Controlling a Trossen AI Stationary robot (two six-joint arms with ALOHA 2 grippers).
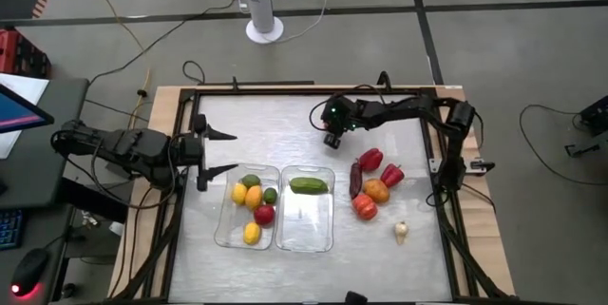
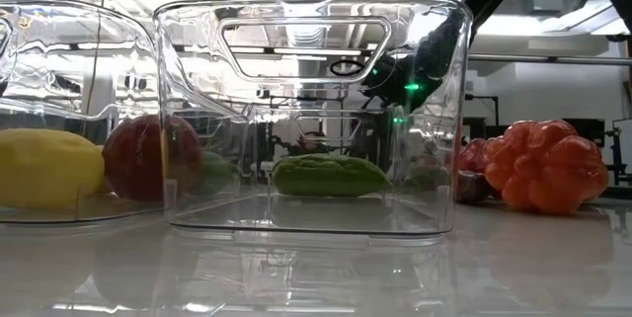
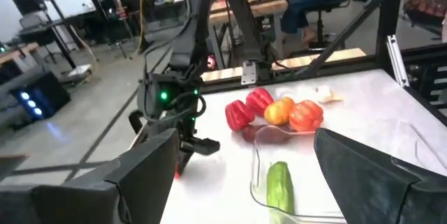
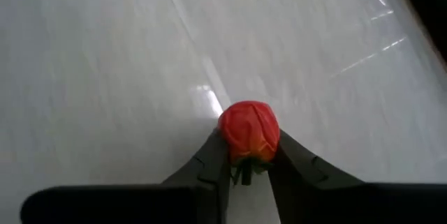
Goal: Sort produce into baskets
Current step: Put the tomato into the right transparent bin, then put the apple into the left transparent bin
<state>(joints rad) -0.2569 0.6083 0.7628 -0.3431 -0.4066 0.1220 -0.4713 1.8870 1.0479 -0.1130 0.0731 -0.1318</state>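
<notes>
My right gripper is over the table's far middle, shut on a small red tomato-like piece. My left gripper is open and empty at the table's left, beside the left clear basket. That basket holds yellow, orange, green and red pieces. The right clear basket holds a green cucumber, lying on the basket's floor at its far end. Loose produce lies right of the baskets: red peppers, a dark maroon piece, an orange piece and a whitish garlic. My right gripper pinches the red piece by its two sides between its fingertips, near the end with the green stem. The fingers point down at the table from above. Most of the piece sticks out beyond the fingertips.
Black frame rails run along the table's edges. Bare table surface lies between my right gripper and the baskets' far ends. In the low view the right basket stands nearest, with a red-orange pepper to its right.
</notes>
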